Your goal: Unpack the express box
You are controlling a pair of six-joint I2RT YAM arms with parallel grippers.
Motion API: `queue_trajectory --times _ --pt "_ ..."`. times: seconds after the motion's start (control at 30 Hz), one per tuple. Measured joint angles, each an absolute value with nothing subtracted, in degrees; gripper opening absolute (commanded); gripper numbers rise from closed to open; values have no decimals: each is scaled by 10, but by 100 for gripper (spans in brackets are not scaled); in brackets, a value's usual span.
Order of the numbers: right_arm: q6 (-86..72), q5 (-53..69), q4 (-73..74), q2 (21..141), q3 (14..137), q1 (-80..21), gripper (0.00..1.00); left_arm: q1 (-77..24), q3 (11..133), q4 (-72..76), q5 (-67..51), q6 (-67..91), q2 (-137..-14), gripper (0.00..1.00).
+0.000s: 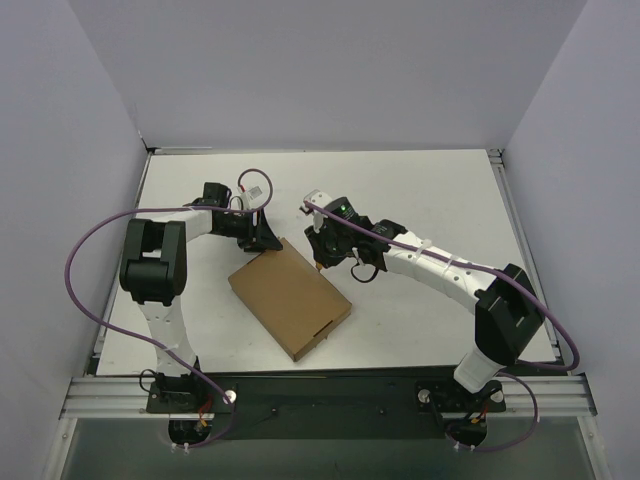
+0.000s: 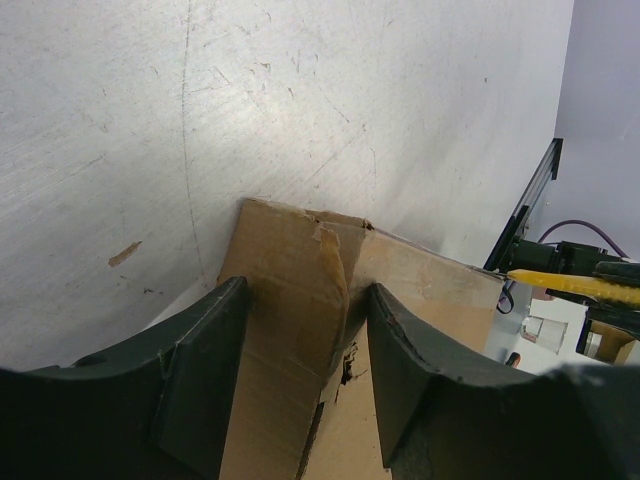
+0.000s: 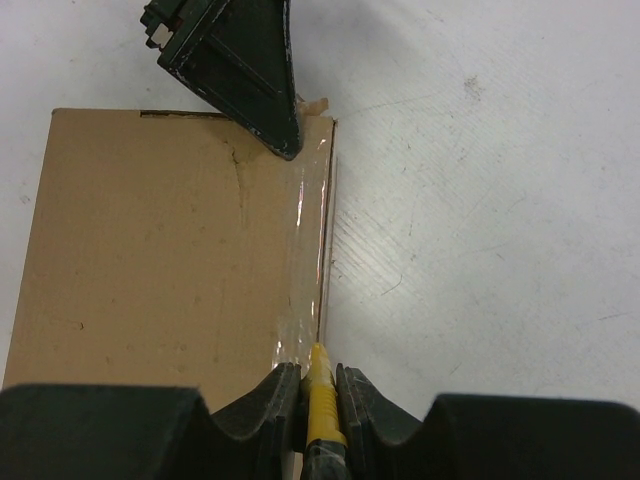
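The express box [image 1: 290, 297] is a flat brown cardboard mailer lying shut on the white table. My left gripper [image 1: 264, 239] is open at the box's far corner; in the left wrist view its fingers [image 2: 205, 350] stand either side of that creased corner [image 2: 290, 290]. My right gripper [image 1: 322, 257] is shut on a small yellow-handled tool [image 3: 322, 405]. The tool's tip touches the box's right edge [image 3: 150, 250], at the near end of a strip of clear tape [image 3: 308, 240]. The tool also shows in the left wrist view [image 2: 570, 286].
The left gripper's dark finger [image 3: 250, 70] rests on the box's far edge in the right wrist view. White walls enclose the table [image 1: 430, 200] on three sides. A metal rail [image 1: 330, 390] runs along the near edge by the arm bases.
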State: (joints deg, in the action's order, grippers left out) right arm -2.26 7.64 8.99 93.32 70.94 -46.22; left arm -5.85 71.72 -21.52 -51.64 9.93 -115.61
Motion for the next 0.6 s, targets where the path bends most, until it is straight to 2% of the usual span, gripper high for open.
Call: queue_trajectory --times 0.6 --pt "-15 61 116 943 717 -470 0 -58 721 -217 -519 102 -1160 57"
